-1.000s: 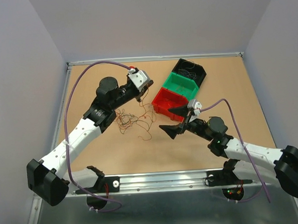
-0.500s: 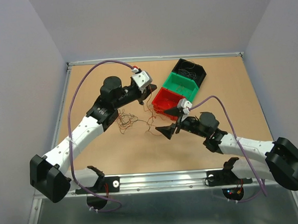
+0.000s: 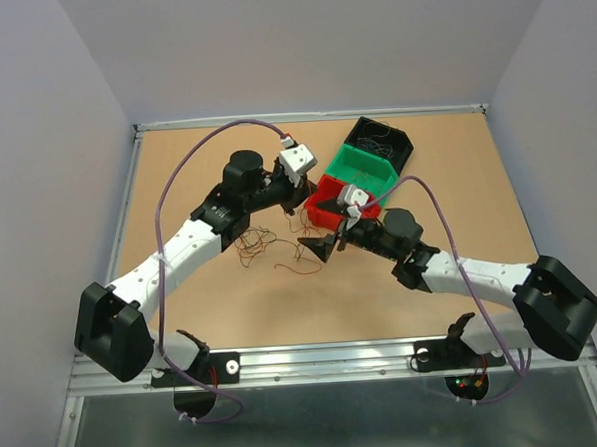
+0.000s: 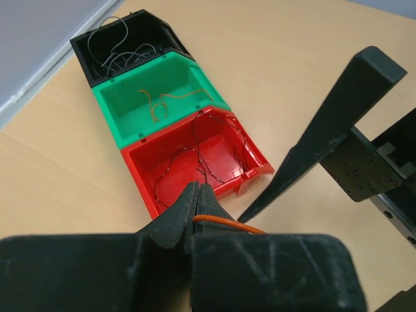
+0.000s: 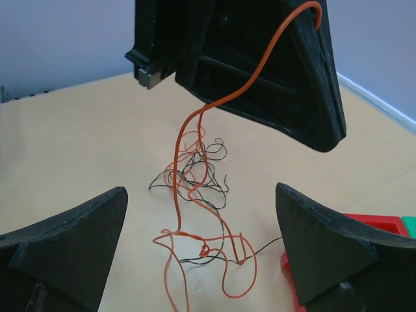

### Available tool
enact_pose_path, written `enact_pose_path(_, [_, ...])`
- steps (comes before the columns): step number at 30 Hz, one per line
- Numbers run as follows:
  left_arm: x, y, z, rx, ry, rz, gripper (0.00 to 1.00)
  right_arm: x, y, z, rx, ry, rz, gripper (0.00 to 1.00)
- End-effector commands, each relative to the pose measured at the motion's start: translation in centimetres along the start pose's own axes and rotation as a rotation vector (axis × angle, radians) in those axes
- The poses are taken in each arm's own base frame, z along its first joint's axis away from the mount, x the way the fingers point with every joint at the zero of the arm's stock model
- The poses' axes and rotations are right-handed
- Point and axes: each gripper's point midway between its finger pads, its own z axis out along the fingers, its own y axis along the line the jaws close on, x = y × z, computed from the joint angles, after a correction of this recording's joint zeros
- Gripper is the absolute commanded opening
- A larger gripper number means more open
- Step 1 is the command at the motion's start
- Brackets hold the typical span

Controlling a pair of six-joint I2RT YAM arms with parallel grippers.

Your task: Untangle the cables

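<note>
Dangling limp and springy, orange cable (image 5: pixel 178 162) is pinched by closed left gripper (image 4: pixel 197 190) | right gripper (image 5: pixel 201 195) is spread wide, empty; hold is advised on the hanging strand.

Thin, curly cables (image 3: pixel 261 247) lie loosely tangled on the table (image 3: pixel 475 154). One orange wire (image 5: pixel 255 68) rises out of the heap, pulled upward.

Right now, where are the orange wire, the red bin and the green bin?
orange wire (image 5: pixel 195 114): right wrist view, hanging stretch.
red bin (image 4: pixel 221 146): left wrist view, bare floor.
green bin (image 4: pixel 188 114): left wrist view, bare floor.
</note>
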Motion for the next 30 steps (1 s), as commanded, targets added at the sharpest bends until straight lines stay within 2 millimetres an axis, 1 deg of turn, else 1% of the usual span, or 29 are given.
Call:
enact_pose_path(1, [-3.9, -0.4, -0.7, 0.018, -0.085, 0.026, 0.0, -1.9, -1.2, 2.4, 0.028, -0.034, -0.065, 1.0])
enact_pose_path(4, [-4.1, -0.9, -0.9, 0.038, -0.093, 0.029, 0.0, -0.7, -1.9, 3.4, 0.05, -0.002, -0.066, 1.0])
enact_pose_path(6, [-4.3, -1.3, -1.1, 0.058, -0.097, 0.028, 0.0, -0.8, -2.4, 4.0, 0.065, -0.002, -0.077, 1.0])
enact_pose_path(7, [-4.3, -1.4, -1.2, 0.063, -0.097, 0.026, 0.0, 0.0, -2.6, 4.4, 0.075, 0.018, -0.079, 1.0])
enact_pose_path(9, [-4.3, -1.8, -1.3, 0.085, -0.096, 0.025, 0.0, 0.7, -3.1, 4.9, 0.086, 0.034, -0.088, 1.0])
enact_pose_path(10, [-4.3, -1.9, -1.3, 0.091, -0.097, 0.028, 0.0, 0.5, -3.1, 5.0, 0.085, 0.028, -0.092, 1.0])
enact_pose_path(11, [-4.2, -2.1, -1.3, 0.099, -0.094, 0.028, 0.0, 1.1, -3.1, 5.3, 0.08, 0.042, -0.092, 1.0])
enact_pose_path(12, [-4.2, -2.2, -1.4, 0.105, -0.095, 0.028, 0.0, 1.3, -3.0, 5.4, 0.073, 0.046, -0.094, 0.98])
enact_pose_path(13, [-4.3, -2.3, -1.4, 0.111, -0.096, 0.028, 0.0, 1.4, -2.7, 5.6, 0.053, 0.049, -0.096, 0.93])
enact_pose_path(15, [-4.4, -2.4, -1.5, 0.112, -0.098, 0.032, 0.0, 2.3, -2.4, 5.8, 0.03, 0.068, -0.093, 0.87])
enact_pose_path(16, [-4.4, -2.3, -1.6, 0.109, -0.1, 0.032, 0.0, 2.6, -2.0, 5.8, 0.007, 0.075, -0.092, 0.75])
enact_pose_path(17, [-4.5, -2.3, -1.5, 0.107, -0.099, 0.034, 0.0, 2.8, -1.7, 5.7, -0.006, 0.08, -0.09, 0.66])
enact_pose_path(18, [-4.3, -2.1, -1.5, 0.097, -0.097, 0.034, 0.0, 3.1, -1.6, 5.7, -0.017, 0.085, -0.088, 0.49])
enact_pose_path(19, [-4.3, -2.0, -1.5, 0.094, -0.096, 0.036, 0.0, 3.3, -1.1, 5.6, -0.04, 0.091, -0.085, 0.41])
enact_pose_path(21, [-4.1, -1.8, -1.3, 0.086, -0.093, 0.035, 0.0, 3.5, -0.6, 5.5, -0.067, 0.095, -0.08, 0.29])
enact_pose_path(22, [-4.2, -1.7, -1.3, 0.083, -0.095, 0.038, 0.0, 3.5, -0.2, 5.4, -0.091, 0.096, -0.075, 0.08])
enact_pose_path(23, [-4.3, -1.6, -1.4, 0.075, -0.096, 0.04, 0.0, 3.4, -0.1, 5.3, -0.096, 0.094, -0.07, 0.01])
enact_pose_path(25, [-4.3, -0.6, -1.4, 0.036, -0.098, 0.041, 0.0, 2.9, 0.5, 4.7, -0.121, 0.082, -0.066, 0.0])
enact_pose_path(26, [-4.0, -0.1, -1.5, 0.014, -0.095, 0.035, 0.0, 2.7, 0.8, 4.4, -0.128, 0.076, -0.065, 0.0])
enact_pose_path(27, [-4.3, 0.6, -1.6, -0.011, -0.11, 0.024, 0.0, 2.4, 1.0, 4.1, -0.135, 0.07, -0.063, 0.01])
enact_pose_path(28, [-4.2, 1.5, -1.6, -0.046, -0.112, 0.01, 0.0, 2.5, 1.3, 3.5, -0.144, 0.073, -0.058, 0.01])
enact_pose_path(29, [-3.8, 2.9, -1.8, -0.075, -0.111, -0.017, 0.0, 1.4, 2.0, 3.0, -0.172, 0.046, -0.059, 0.01])
enact_pose_path(30, [-3.5, 3.6, -1.8, -0.083, -0.109, -0.031, 0.0, 0.7, 2.4, 2.6, -0.186, 0.031, -0.058, 0.01])
